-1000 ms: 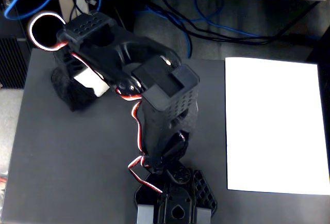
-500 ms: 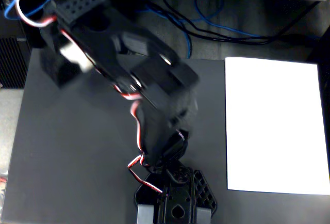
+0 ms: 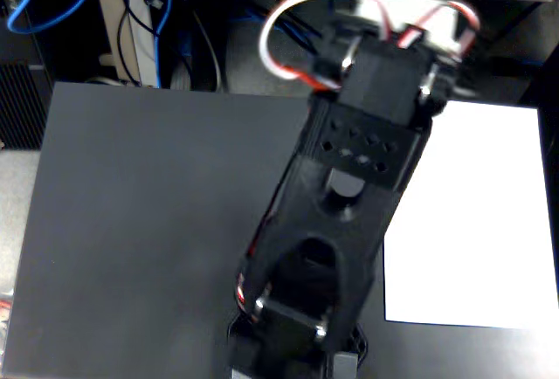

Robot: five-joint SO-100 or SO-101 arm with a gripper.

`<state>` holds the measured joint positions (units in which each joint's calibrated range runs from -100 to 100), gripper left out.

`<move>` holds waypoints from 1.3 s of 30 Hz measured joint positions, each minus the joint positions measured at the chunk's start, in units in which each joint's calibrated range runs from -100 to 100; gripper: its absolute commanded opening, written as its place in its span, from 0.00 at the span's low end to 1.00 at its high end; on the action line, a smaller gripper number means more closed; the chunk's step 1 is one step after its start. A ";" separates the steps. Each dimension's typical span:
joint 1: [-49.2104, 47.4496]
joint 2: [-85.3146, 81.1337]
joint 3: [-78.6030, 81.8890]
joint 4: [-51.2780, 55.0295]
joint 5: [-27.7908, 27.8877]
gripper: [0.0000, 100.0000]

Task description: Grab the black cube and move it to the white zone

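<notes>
The black arm (image 3: 349, 187) covers its own gripper in the fixed view, so its opening cannot be told; the white zone (image 3: 476, 213) lies right.

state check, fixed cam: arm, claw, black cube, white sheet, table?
arm: folded over the table, fills mid-frame
claw: cannot tell, tips not made out
black cube: not visible
white zone: flat on the table, right of frame, nothing on its visible part, left edge behind the arm
dark table: visible part bare
</notes>
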<state>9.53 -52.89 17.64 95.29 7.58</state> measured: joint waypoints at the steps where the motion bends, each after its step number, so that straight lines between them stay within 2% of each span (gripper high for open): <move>1: 3.25 0.33 0.00 0.00 0.31 0.01; 6: 25.04 -0.67 0.00 0.00 7.45 0.01; 9: 30.65 3.08 2.47 -2.23 9.70 0.01; 11: 31.68 13.65 9.14 -10.10 10.07 0.01; 17: 30.80 41.95 10.33 -24.05 10.07 0.01; 21: 24.82 58.34 10.33 -26.36 10.07 0.01; 26: 19.72 59.51 10.33 -24.65 11.54 0.01; 32: 20.31 59.51 8.78 -21.91 12.54 0.01; 36: 28.73 59.51 3.66 -21.22 12.54 0.01; 39: 30.06 59.51 3.47 -21.05 12.54 0.01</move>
<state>39.59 6.62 21.12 74.24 20.12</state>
